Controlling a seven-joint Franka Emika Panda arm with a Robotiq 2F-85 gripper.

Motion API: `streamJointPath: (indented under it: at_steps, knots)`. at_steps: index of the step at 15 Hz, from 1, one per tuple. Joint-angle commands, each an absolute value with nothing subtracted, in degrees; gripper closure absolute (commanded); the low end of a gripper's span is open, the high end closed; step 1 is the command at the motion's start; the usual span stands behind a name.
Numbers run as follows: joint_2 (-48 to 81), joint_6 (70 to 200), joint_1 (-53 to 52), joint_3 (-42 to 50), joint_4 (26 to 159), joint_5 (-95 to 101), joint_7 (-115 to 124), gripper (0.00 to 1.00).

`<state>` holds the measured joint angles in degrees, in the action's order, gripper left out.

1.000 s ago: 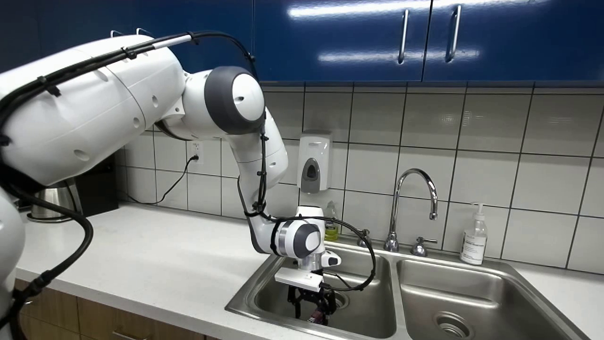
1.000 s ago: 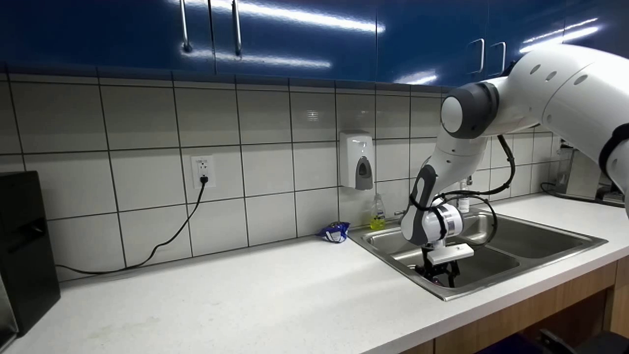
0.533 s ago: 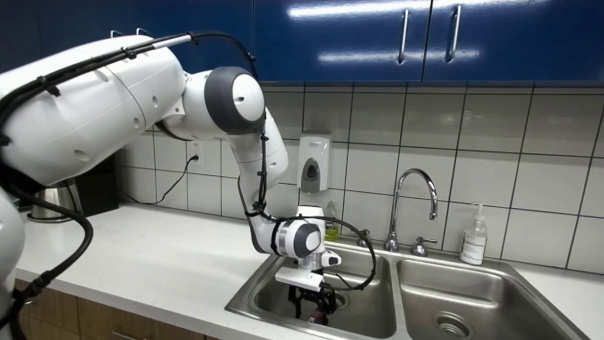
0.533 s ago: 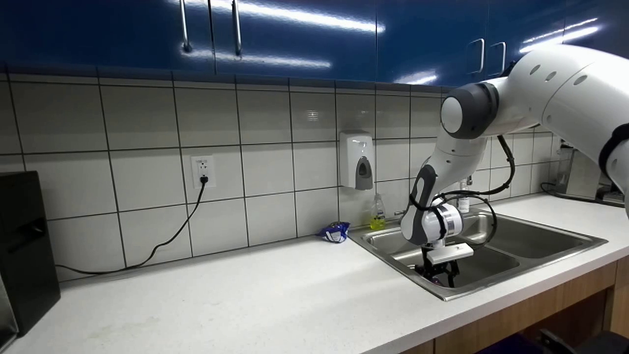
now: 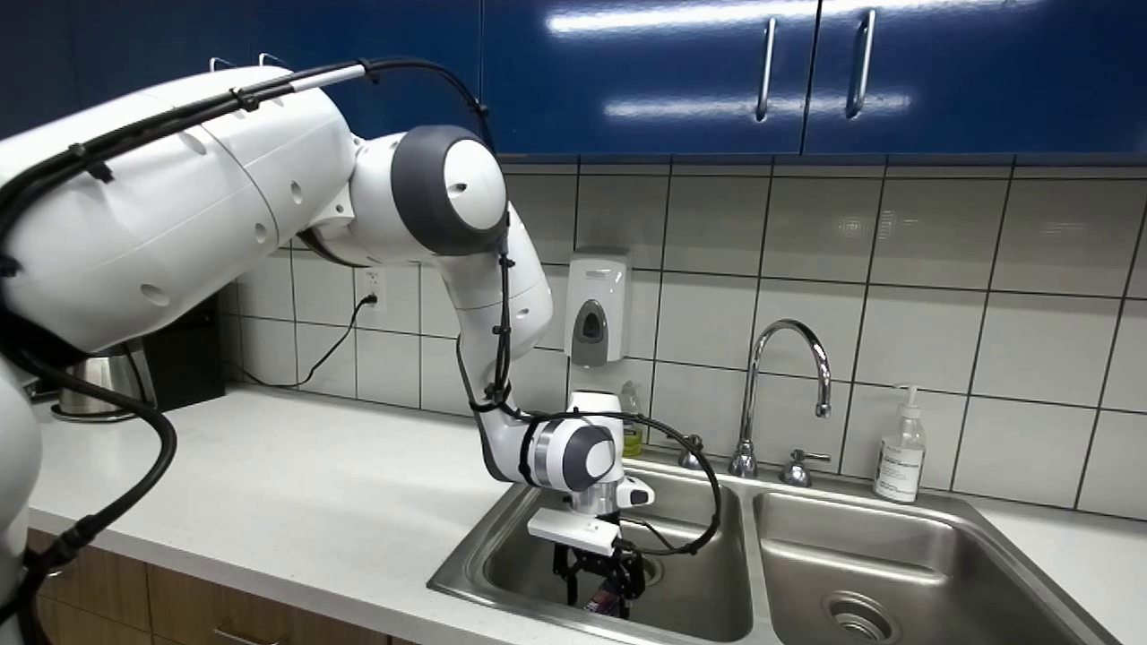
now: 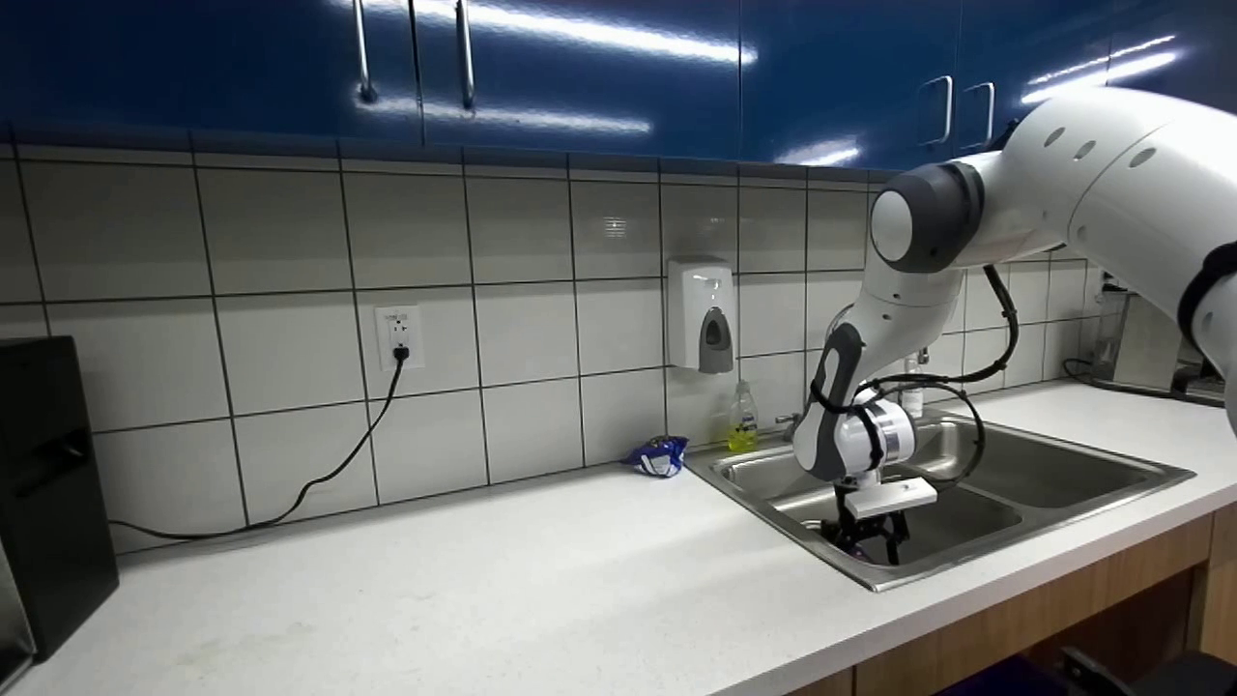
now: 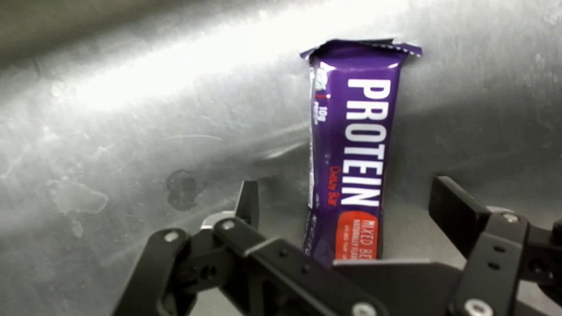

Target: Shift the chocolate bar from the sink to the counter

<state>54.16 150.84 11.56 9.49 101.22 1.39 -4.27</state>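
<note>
In the wrist view the chocolate bar (image 7: 358, 140), in a purple wrapper with white lettering and a red patch, lies flat on the metal floor of the sink (image 5: 694, 587). My gripper (image 7: 344, 191) is open around its near part, one finger on each side, with a visible gap on both sides. The bar's near end is hidden behind the gripper's links. In an exterior view the gripper (image 5: 599, 598) reaches down into the basin beside the counter (image 5: 332, 493), and a bit of the bar (image 5: 602, 600) shows between its fingers.
A divider (image 5: 757, 582) separates the two basins. Behind stand the chrome tap (image 5: 751, 394), a pump bottle (image 5: 901, 448) and a yellow-green soap bottle (image 6: 742, 420). A blue wrapped item (image 6: 659, 455) sits on the counter by the wall. A black appliance (image 6: 58, 503) stands farther along.
During the last half second the arm and gripper have shifted slightly to the right in both exterior views. The jaws have stayed open, and the bar looks unmoved.
</note>
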Motion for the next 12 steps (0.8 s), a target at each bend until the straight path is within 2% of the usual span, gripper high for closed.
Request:
streamJointPath:
  at_steps: [1,12]
  knots:
    - [52.5,151.59,13.31,8.37,102.56,0.64,-4.22,0.0]
    - [51.61,155.43,16.18,5.0,104.34,-1.39,-5.78,0.0]
